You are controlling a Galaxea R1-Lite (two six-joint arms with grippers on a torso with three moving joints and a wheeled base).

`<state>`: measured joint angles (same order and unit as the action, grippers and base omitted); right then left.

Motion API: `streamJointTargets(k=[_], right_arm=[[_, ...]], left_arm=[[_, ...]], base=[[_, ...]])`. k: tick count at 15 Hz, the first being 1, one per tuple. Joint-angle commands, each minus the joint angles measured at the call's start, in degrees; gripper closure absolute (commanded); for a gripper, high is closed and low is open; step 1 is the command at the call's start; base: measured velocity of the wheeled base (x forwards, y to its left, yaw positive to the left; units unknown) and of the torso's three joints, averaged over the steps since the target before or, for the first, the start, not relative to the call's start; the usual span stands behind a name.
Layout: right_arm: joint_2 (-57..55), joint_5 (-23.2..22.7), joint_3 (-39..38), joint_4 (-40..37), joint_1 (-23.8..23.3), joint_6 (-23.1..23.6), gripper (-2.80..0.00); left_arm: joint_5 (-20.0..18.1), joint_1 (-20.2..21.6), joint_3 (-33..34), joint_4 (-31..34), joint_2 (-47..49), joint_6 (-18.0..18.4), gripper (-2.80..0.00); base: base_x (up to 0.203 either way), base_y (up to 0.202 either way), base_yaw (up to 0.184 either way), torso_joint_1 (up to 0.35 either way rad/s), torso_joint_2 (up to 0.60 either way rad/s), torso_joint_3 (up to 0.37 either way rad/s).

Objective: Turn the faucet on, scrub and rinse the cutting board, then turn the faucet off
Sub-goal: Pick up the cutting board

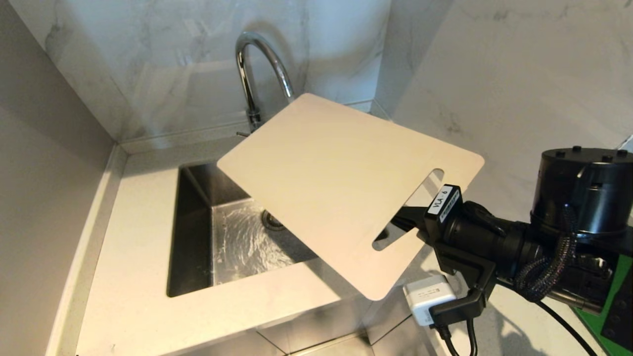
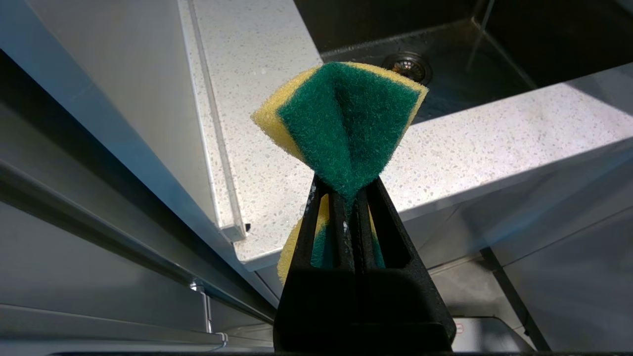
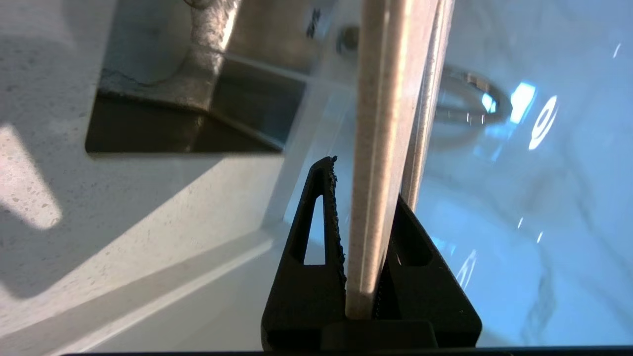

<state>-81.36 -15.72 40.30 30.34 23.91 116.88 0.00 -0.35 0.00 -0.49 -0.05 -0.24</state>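
Head view: my right arm comes in from the right edge, wrist about level, and my right gripper point(image 1: 403, 220) is clamped on the cutting board point(image 1: 341, 188) at its slotted handle end. Board is held up in the air, tilted, over the right side of the sink point(image 1: 198, 232), its far corner just in front of the faucet point(image 1: 257, 74). Faucet spout end is hidden behind the board, small lever at its base just visible. Sink floor looks wet and rippled near the drain point(image 1: 271, 221); whether water is running, can't tell. White box point(image 1: 428, 298) with cables hangs under my right wrist.

Right wrist view: board edge-on between my two black fingers point(image 3: 326, 217), both pressed on it; background blurry, sink opening and a faucet reflection only partly readable.

Left wrist view: my left gripper point(image 2: 348, 195) is squeezed tight on a green-and-yellow sponge point(image 2: 346, 118), pinched so it flares out above the fingertips. It is held up high, beside the front counter edge point(image 2: 445, 163), off the head view entirely. Sink corner and drain show beyond the sponge.
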Motion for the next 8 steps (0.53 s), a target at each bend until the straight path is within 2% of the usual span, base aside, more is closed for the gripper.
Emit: streamJointTargets(k=[1, 2, 4, 8], right_arm=[[-1.6, -2.6, 0.5, -2.3, -1.4, 3.2, 0.00], [-1.8, -3.8, 0.4, -4.6, -1.4, 3.6, 0.00], [-3.5, -9.1, 1.1, -8.9, -1.4, 4.0, 0.00], [-6.1, -14.4, 2.6, -13.4, -1.5, 6.8, 0.00]], left_arm=[[0.0, 0.0, 0.1, 0.0, 0.0, 0.0, 0.00], [0.0, 0.0, 0.1, 0.0, 0.0, 0.0, 0.00], [0.0, 0.0, 0.1, 0.0, 0.0, 0.0, 0.00], [0.0, 0.0, 0.1, 0.0, 0.0, 0.0, 0.00]], base=[[0.000, 0.000, 0.000, 0.000, 0.00, 0.000], [0.000, 0.000, 0.000, 0.000, 0.00, 0.000], [0.000, 0.000, 0.000, 0.000, 0.00, 0.000], [0.000, 0.000, 0.000, 0.000, 0.00, 0.000]])
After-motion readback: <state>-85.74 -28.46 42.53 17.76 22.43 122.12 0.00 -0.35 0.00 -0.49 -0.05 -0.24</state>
